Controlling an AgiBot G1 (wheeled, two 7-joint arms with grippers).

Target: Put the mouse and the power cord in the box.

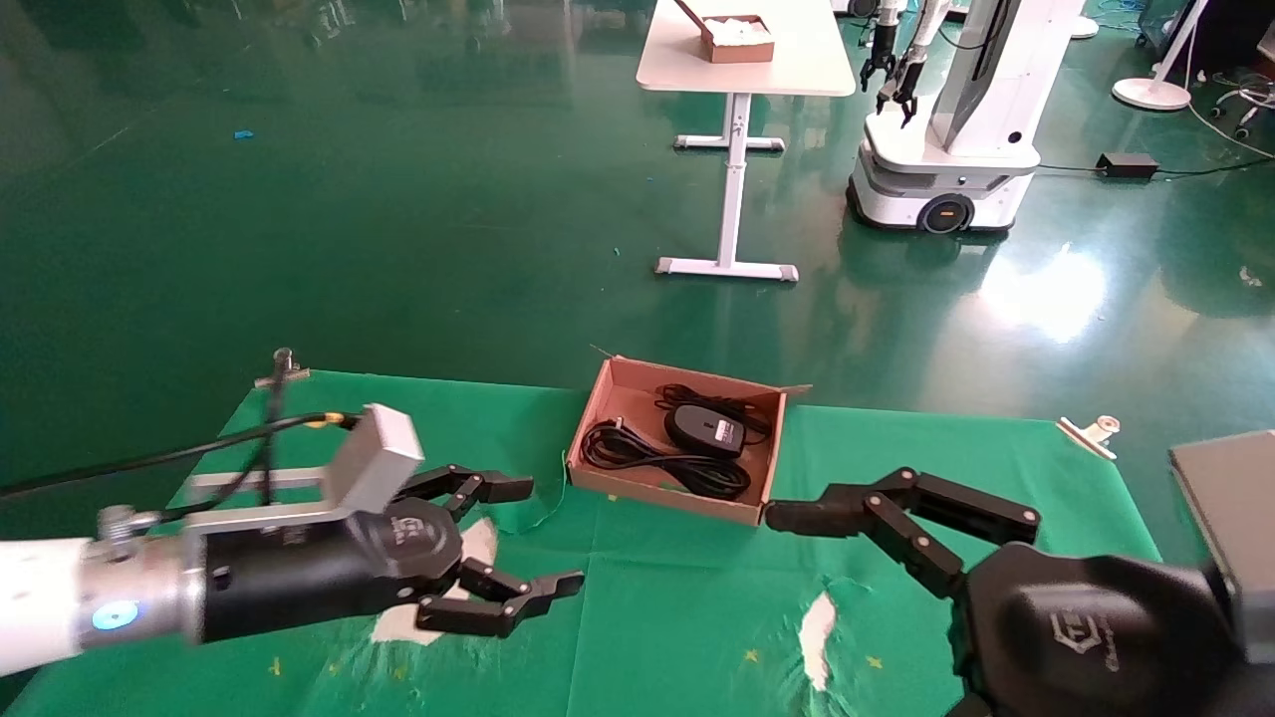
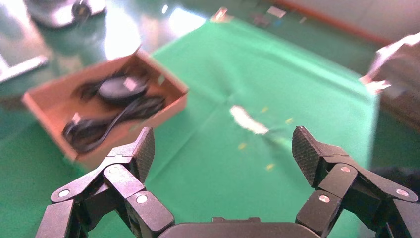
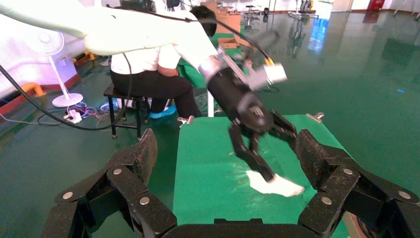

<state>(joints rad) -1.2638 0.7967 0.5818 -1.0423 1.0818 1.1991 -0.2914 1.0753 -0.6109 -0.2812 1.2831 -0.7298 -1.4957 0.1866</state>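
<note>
Inside the box [image 1: 606, 423] at the table's [image 1: 697, 607] far edge, the mouse [image 1: 703, 429] and power cord [image 1: 662, 462] already lie together, so the task looks done; left gripper [image 1: 533, 536] and right gripper [image 1: 797, 518] hover nearby, fingers wide, holding nothing.

the mouse [image 1: 703, 428] covers part of its cable; the box [image 2: 174, 82] looks blurred.

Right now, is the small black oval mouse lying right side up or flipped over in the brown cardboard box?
Flipped over: the small black oval mouse shows its pale underside label, resting inside the brown cardboard box.
</note>
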